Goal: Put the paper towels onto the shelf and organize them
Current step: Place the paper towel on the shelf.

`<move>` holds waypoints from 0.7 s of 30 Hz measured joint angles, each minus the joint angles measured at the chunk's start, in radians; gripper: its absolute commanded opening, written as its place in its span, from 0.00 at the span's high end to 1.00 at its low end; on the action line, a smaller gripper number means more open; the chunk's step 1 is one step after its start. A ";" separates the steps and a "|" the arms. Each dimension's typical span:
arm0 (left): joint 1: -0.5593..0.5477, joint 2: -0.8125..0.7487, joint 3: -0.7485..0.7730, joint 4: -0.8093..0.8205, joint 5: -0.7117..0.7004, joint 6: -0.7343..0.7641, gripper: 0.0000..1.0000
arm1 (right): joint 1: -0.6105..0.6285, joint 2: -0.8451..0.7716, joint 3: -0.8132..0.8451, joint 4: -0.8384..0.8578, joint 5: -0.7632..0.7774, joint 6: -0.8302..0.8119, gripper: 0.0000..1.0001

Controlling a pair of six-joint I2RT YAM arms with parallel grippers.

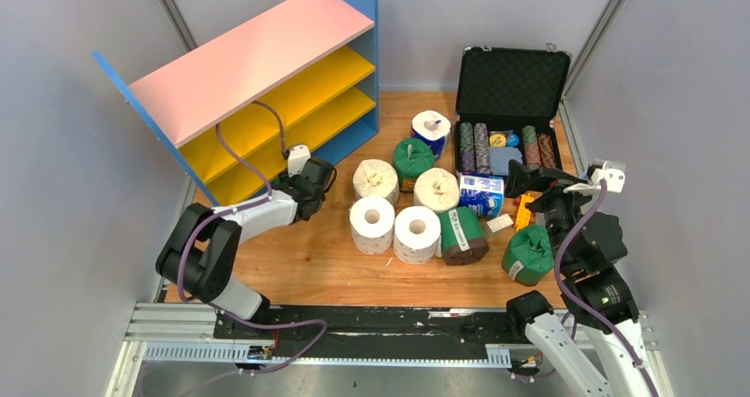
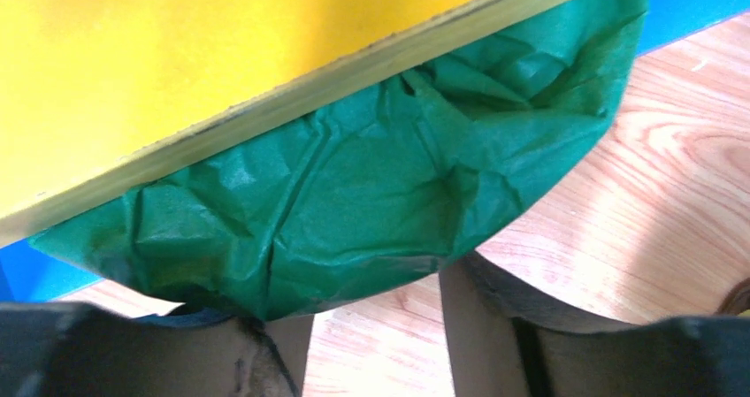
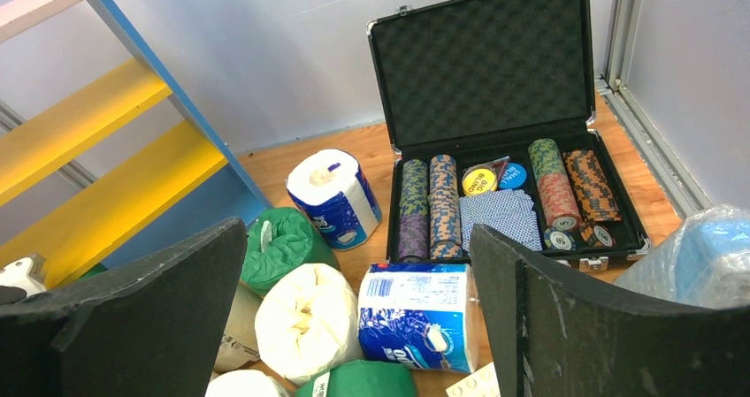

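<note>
Item: left tool (image 2: 371,344), fingers flanking green-wrapped roll (image 2: 354,202); grip or release cannot be told. Roll sits under yellow board (image 2: 177,70) of shelf (image 1: 354,26), low tier. Advice: seat it fully, withdraw straight. Right tool (image 3: 354,326): spread, empty.

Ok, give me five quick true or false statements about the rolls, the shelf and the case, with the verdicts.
1. The black case stands open. True.
2. The shelf has a green top board. False: it is pink.
3. The left gripper is at a green-wrapped roll under a yellow board. True.
4. The right gripper grips a white roll. False: its fingers are wide apart, holding nothing.
5. Two bare white rolls stand side by side on the table. True.
</note>
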 measured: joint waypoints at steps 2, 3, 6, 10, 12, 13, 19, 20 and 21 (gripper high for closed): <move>0.000 -0.003 0.000 0.003 0.016 0.000 0.34 | 0.000 0.003 0.000 -0.001 0.000 0.000 0.00; 0.001 -0.007 0.000 0.001 0.024 -0.001 0.31 | 0.000 0.003 0.000 -0.002 0.000 0.000 0.00; 0.005 -0.043 -0.003 -0.016 0.047 -0.001 0.26 | 0.000 0.004 0.000 -0.004 0.000 0.000 0.00; 0.019 -0.172 -0.034 -0.031 0.047 -0.001 0.14 | 0.000 0.007 0.000 -0.009 0.000 0.000 0.00; 0.028 -0.232 -0.049 -0.025 0.032 -0.003 0.06 | 0.000 0.010 0.000 -0.011 0.000 0.000 0.00; 0.032 -0.257 -0.060 -0.017 0.023 -0.004 0.03 | 0.000 0.011 0.000 -0.012 -0.001 0.000 0.00; 0.064 -0.245 -0.111 0.044 0.015 -0.013 0.00 | 0.000 0.015 0.000 -0.016 -0.001 0.000 0.00; 0.064 -0.236 -0.113 0.066 0.015 -0.013 0.00 | 0.000 0.015 0.000 -0.016 -0.001 0.000 0.00; 0.064 -0.225 -0.115 0.095 0.014 -0.013 0.00 | 0.000 0.015 0.000 -0.016 -0.001 0.000 0.00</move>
